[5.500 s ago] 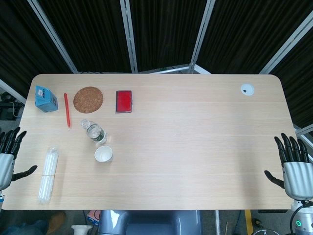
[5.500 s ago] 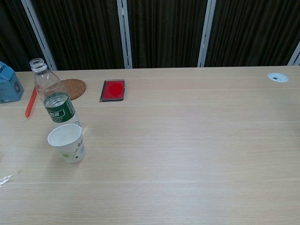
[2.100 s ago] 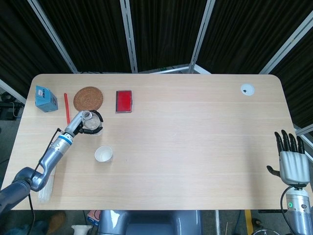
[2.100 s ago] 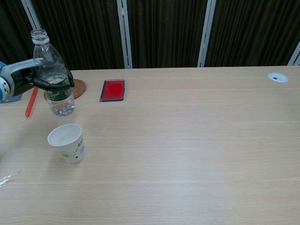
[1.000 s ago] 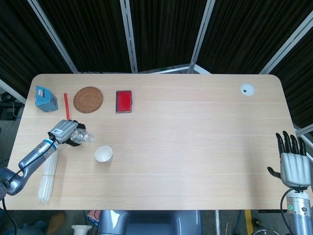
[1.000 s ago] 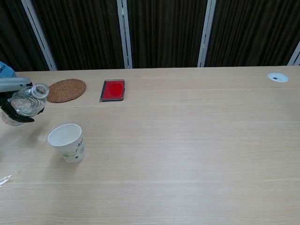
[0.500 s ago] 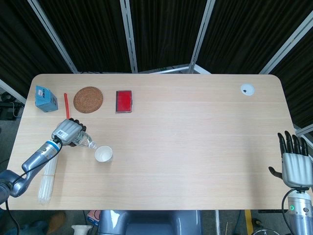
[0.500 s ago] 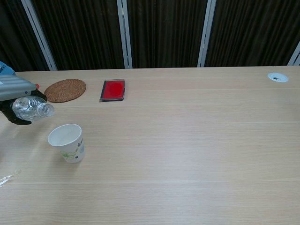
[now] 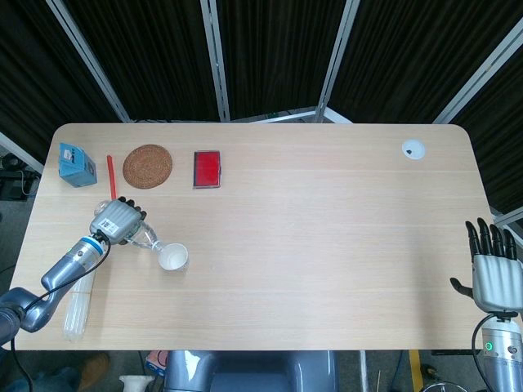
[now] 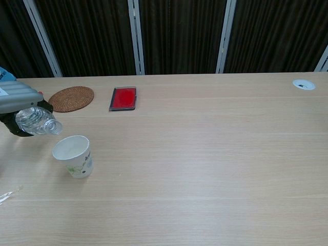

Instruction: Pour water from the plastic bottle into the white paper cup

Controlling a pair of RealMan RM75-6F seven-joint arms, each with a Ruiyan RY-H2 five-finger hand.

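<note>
Two robot hands appear over a pale wooden worktop (image 9: 327, 245). Near the left edge, the left hand (image 9: 117, 220) has its fingers wrapped around a clear plastic bottle (image 10: 37, 121), holding it tipped almost flat above the surface. The bottle is uncapped, and its open mouth points right and slightly down, just above the far-left rim of a white paper cup (image 10: 73, 156). The cup stands upright on the worktop, toward the front left, with a faint green print on its side. Whether water is flowing, or how much sits in the cup, cannot be made out. In the chest view the left hand is cut off by the frame edge. A bundle of clear straws (image 9: 78, 292) lies by the front left corner, partly under the forearm. Along the back edge sit a blue box (image 9: 75, 163), a red pen (image 9: 111, 175), a round woven coaster (image 9: 147, 165) and a red case (image 9: 207, 169). The middle and right of the worktop are bare wood. Over the right edge, the right hand (image 9: 495, 276) hangs with fingers straight and apart, holding nothing.
</note>
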